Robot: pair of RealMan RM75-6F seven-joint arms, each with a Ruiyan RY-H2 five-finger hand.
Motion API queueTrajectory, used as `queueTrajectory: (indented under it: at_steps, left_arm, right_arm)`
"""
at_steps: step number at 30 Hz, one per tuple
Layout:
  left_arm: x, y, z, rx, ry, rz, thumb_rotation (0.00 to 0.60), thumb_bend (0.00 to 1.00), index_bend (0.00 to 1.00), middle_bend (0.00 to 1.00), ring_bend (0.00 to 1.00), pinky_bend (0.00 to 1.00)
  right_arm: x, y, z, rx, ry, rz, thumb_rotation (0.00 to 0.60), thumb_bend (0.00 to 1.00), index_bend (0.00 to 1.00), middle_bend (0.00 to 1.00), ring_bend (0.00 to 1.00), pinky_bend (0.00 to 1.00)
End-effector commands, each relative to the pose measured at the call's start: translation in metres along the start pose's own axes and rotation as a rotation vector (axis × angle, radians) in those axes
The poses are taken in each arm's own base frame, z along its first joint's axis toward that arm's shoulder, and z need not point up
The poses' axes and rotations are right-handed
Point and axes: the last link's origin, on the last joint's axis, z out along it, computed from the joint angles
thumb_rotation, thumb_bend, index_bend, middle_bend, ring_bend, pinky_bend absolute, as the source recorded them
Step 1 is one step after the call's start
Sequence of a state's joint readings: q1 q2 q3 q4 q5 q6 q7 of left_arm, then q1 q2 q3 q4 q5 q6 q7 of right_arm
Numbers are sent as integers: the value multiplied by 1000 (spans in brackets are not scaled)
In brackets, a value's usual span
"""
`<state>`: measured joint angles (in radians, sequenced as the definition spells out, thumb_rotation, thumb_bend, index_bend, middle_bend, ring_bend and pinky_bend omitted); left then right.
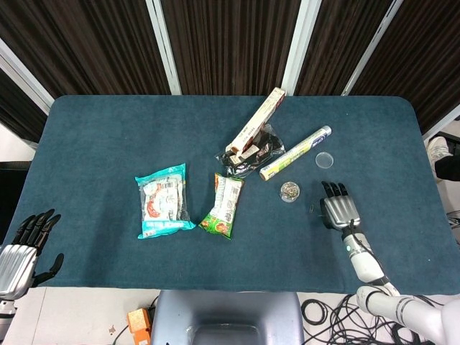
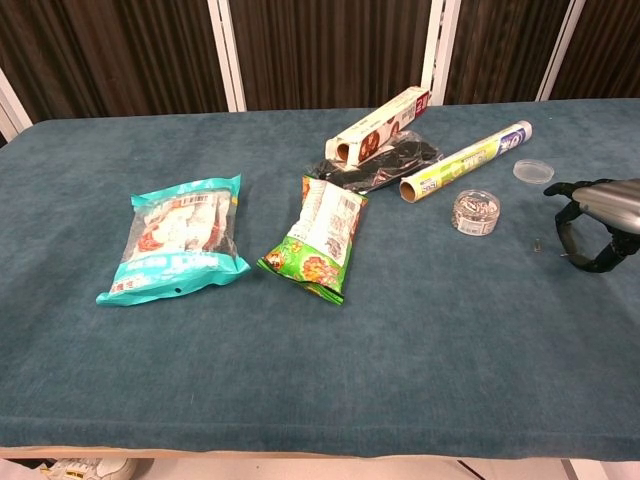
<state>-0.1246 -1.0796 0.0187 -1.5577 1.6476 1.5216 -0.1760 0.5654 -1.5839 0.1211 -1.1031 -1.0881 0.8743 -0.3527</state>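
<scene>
Our right hand (image 1: 339, 210) rests empty, fingers apart, near the small clear jar (image 1: 290, 191), apparently of clips; lid (image 1: 325, 159) and foil roll (image 1: 295, 153) beyond. Left hand (image 1: 21, 248) open off-desk.

Table (image 1: 108, 129), blue cloth. On it: teal packet (image 1: 163, 200) at 9 o'clock, green packet (image 1: 223, 205) centre, box (image 1: 256, 123) (partly over black bag (image 1: 260, 151)) at 12, roll (image 1: 295, 153), jar (image 1: 290, 191), lid (image 1: 325, 159) at 2–3.

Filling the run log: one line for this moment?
right robot hand: empty, on table | nearest: clip jar | left robot hand: open, off table
</scene>
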Motion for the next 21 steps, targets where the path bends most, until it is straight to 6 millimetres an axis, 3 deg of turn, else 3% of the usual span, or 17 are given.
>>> queueTrajectory:
  at_steps: [1, 13, 21]
  left_arm:
    - [0, 0, 0, 0, 0, -1, 600, 428, 0, 11, 0, 63]
    - [0, 0, 1, 1, -2, 2, 600, 428, 0, 11, 0, 64]
    - [-2, 1, 1, 3, -6, 6, 600, 428, 0, 12, 0, 63]
  right_arm:
    - [0, 0, 0, 1, 0, 1, 600, 337, 615, 20, 0, 0]
    - [11, 0, -3, 11, 37, 30, 600, 340, 626, 20, 0, 0]
    - [34, -7, 2, 26, 89, 59, 600, 339, 622, 20, 0, 0]
